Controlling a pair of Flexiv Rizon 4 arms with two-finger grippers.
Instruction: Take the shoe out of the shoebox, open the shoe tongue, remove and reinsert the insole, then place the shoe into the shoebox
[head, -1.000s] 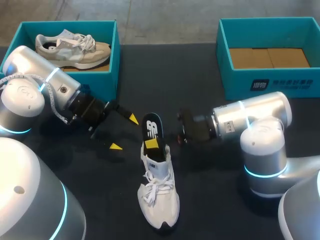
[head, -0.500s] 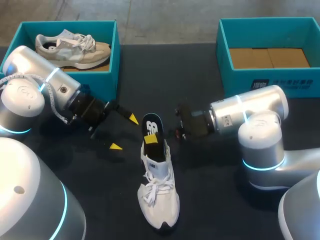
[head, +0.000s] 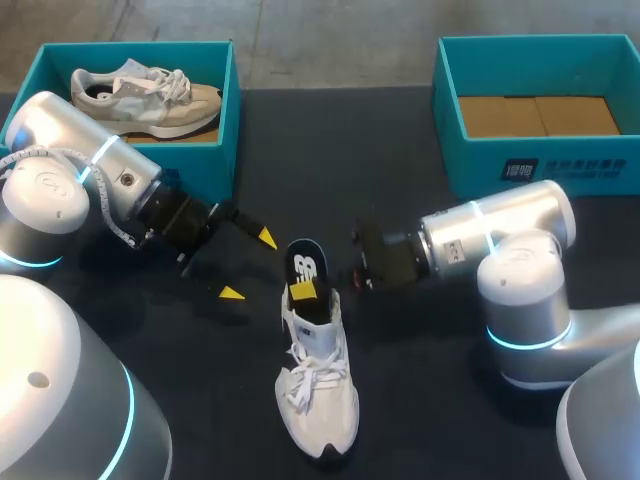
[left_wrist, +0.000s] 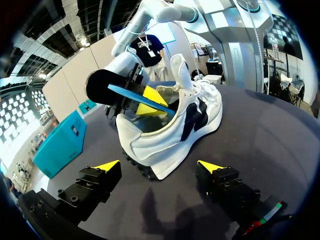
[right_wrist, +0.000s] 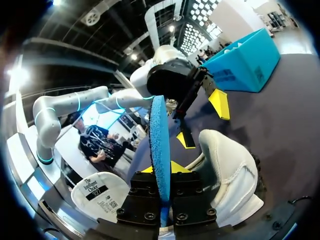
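Pinching the insole over the heel opening, the right gripper could jam it and tip the shoe on the desk; the left gripper gapes alongside, bracing nothing.

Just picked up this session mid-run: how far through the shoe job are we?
Done: the white shoe lies out on the table, its tongue raised. In hand: the right gripper is shut on the insole, which stands partly in the shoe's heel; the left gripper is open beside it. Left: seat the insole, then put the shoe into the empty shoebox.
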